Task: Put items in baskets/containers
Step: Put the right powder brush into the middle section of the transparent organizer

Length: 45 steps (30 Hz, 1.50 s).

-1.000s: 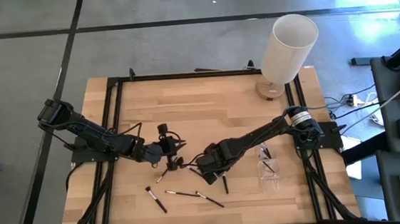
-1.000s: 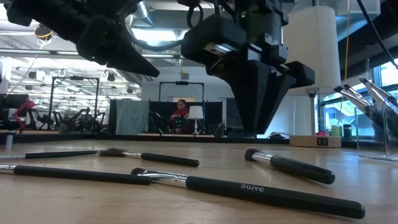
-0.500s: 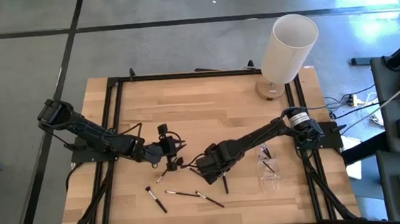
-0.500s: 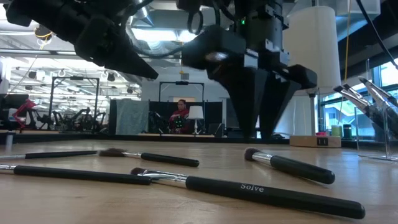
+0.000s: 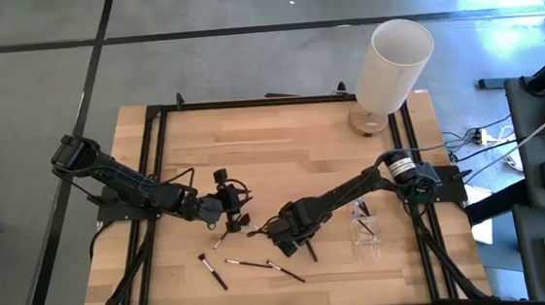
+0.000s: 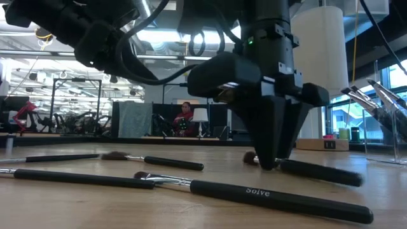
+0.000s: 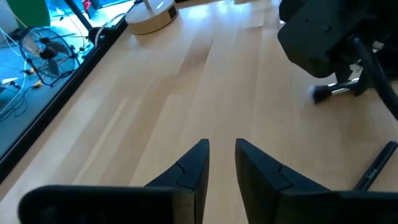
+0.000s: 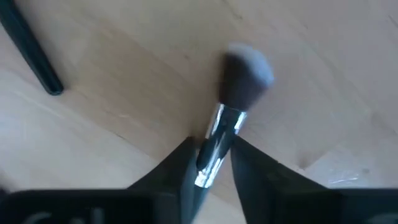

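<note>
Several thin makeup brushes lie flat on the wooden table: one [image 5: 210, 271], one [image 5: 247, 265], one [image 5: 286, 270] and a "Solve" brush [image 6: 254, 193]. My right gripper [image 5: 289, 240] [image 6: 270, 164] is down at the table, shut on a black brush with a silver ferrule [image 8: 245, 74] [image 6: 311, 172]. My left gripper [image 5: 235, 216] [image 7: 222, 149] hovers to its left above bare wood, open with a narrow gap. The clear plastic box [image 5: 364, 226] [image 6: 385, 108] stands to the right and has brushes in it. My right gripper pinches the brush by its silver ferrule [image 8: 214, 146], just behind the dark bristle head, between its two fingers [image 8: 186, 171]. The fingers come from above, pointing down, and lie across the brush. The brush lies on the table, its handle [image 6: 324, 173] reaching out to the right.
A tall white cylinder on a round wooden base [image 5: 390, 65] [image 6: 324, 70] stands at the far right corner. A black frame [image 5: 156, 162] runs along the table's edges. Bare wood lies between the arms and the far edge. A person [image 6: 185, 117] shows in the room far behind.
My right gripper has moved toward the near edge and slightly left, come down to the table, and brought its fingers to the brush's ferrule. The brush has shifted a little on the table. My left arm has kept still.
</note>
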### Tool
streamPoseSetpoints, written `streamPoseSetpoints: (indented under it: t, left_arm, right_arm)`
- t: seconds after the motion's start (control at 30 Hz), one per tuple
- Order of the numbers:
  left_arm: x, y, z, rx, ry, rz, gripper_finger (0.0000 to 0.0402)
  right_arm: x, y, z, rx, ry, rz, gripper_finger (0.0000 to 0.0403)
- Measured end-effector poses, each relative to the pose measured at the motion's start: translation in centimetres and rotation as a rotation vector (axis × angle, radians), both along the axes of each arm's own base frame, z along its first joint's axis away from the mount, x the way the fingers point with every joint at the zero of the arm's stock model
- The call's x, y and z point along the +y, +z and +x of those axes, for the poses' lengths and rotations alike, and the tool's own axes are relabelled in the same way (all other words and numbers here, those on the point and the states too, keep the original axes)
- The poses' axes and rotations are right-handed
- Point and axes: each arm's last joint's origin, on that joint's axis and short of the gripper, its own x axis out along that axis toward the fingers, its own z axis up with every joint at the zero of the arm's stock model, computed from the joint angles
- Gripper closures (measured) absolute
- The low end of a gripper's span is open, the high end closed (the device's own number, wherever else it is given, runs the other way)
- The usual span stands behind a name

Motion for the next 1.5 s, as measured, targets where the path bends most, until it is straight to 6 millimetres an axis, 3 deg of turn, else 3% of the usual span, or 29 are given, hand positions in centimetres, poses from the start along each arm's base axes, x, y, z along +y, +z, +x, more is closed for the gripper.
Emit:
streamPoseSetpoints:
  t: [0.17,0.3,0.53,0.7,0.93,1.2,1.37,1.5]
  left_arm:
    - [0.0,0.0,0.0,0.001,0.001,0.0,0.0327]
    - [0.0,0.0,0.0,-0.001,0.004,-0.005,0.0327]
    - [0.0,-0.1,0.0,0.004,0.006,-0.015,0.0325]
    - [0.0,-0.1,-0.1,0.006,0.002,-0.02,0.0325]
    - [0.0,-0.1,-0.1,0.006,0.003,-0.021,0.0325]
    - [0.0,-0.1,0.0,0.002,0.003,-0.022,0.0325]
    - [0.0,-0.1,0.0,0.002,0.002,-0.024,0.0325]
    - [0.0,-0.1,0.0,0.002,0.002,-0.024,0.0325]
  right_arm:
    - [0.0,-0.1,0.0,0.004,0.082,0.0,0.0345]
    - [-0.5,1.0,-0.3,-0.014,0.134,-0.041,0.0353]
    - [-0.9,7.4,-1.9,-0.201,0.138,-0.202,0.0333]
    - [0.6,13.1,-5.3,-0.388,0.176,-0.428,0.0348]
    - [3.0,17.7,-11.8,-0.438,0.224,-0.464,0.0338]
    - [5.7,17.9,-17.5,-0.346,0.211,-0.52,0.0345]
    - [7.1,15.6,-19.3,-0.408,0.169,-0.622,0.034]
    - [7.0,12.5,-20.1,-0.367,0.149,-0.664,0.0341]
